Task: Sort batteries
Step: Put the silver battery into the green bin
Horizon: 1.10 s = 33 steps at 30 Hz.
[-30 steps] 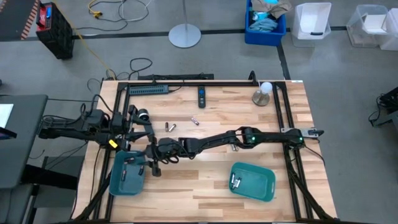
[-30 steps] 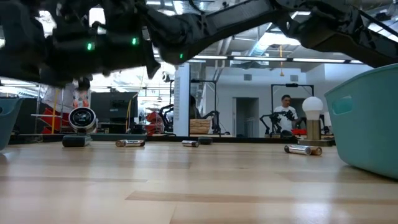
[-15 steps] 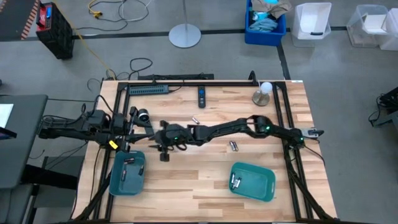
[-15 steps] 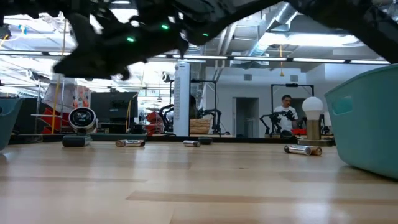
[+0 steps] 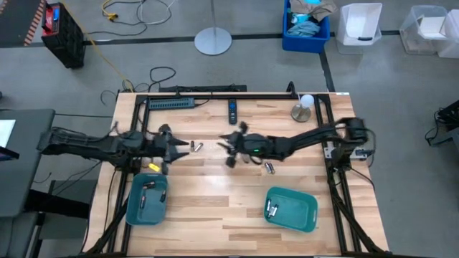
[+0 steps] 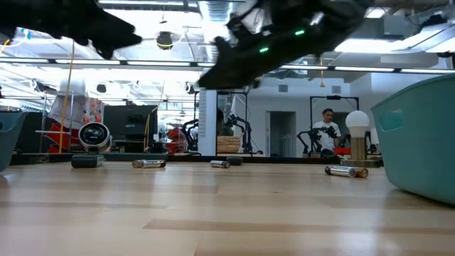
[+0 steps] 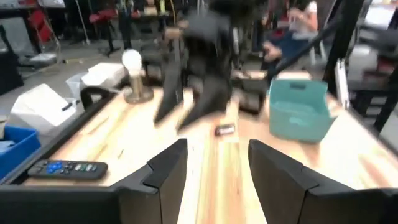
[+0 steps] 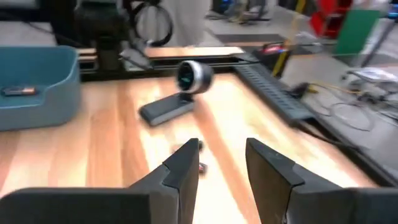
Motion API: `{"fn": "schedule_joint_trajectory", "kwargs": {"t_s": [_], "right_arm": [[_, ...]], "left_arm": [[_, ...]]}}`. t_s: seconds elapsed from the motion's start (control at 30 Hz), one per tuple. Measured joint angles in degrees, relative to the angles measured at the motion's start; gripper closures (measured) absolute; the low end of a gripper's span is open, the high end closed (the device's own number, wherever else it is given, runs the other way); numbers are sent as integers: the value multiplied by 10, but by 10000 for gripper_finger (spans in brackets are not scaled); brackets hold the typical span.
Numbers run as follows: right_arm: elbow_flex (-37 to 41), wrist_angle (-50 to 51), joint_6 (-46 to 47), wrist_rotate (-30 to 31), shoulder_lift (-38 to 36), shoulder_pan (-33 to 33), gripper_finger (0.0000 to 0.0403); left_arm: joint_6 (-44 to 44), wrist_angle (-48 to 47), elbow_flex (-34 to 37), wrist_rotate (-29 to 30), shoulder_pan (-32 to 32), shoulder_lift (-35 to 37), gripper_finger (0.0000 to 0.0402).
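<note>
Loose batteries lie on the wood: a pair [image 5: 195, 145] between the two grippers and another pair [image 5: 269, 167] below the right arm. Several batteries lie in the left teal tray [image 5: 136, 208], and others [image 5: 271, 208] lie in the right teal tray [image 5: 301, 215]. My left gripper [image 5: 179, 148] [image 7: 214, 168] hovers open, pointing toward the table's right. My right gripper [image 5: 228, 149] [image 8: 221, 162] hovers open near the table's middle, pointing left. A battery [image 8: 194, 148] lies just ahead of its fingers. Both grippers hold nothing.
A black remote [image 5: 232, 110], a power strip [image 5: 171, 104] and a bulb on a round base [image 5: 301, 110] sit along the far edge. A webcam [image 8: 189, 76] stands near the left arm. In the low view batteries [image 6: 148, 163] [image 6: 346, 171] lie across the table.
My right gripper has swung from beside the left tray toward the table's right and far side, reaching the table's middle. My left gripper has stayed in about the same place, only dropping a little. The batteries on the table have stayed put.
</note>
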State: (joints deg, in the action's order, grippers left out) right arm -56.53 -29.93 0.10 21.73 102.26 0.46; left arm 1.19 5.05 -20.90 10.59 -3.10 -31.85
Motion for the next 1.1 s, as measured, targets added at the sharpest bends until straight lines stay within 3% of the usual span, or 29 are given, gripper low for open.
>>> {"fn": "schedule_joint_trajectory", "kwargs": {"t_s": [0.17, 0.33, 0.57, 0.87, 1.1], "right_arm": [[117, -16, 14, 62, -105, 1, 256], [187, -22, 15, 127, -207, 13, 257], [251, -15, 11, 167, -317, 39, 257], [262, 44, 7, 191, -367, 63, 257], [262, 45, -3, 190, -363, 62, 257]], "left_arm": [[17, 24, -37, 2, 25, -149, 235], [61, 25, -106, -5, 68, -299, 235], [142, -32, -239, -104, 146, -481, 235], [247, -209, -426, -121, 193, -667, 235], [283, -287, -513, -127, 216, -757, 235]]}}
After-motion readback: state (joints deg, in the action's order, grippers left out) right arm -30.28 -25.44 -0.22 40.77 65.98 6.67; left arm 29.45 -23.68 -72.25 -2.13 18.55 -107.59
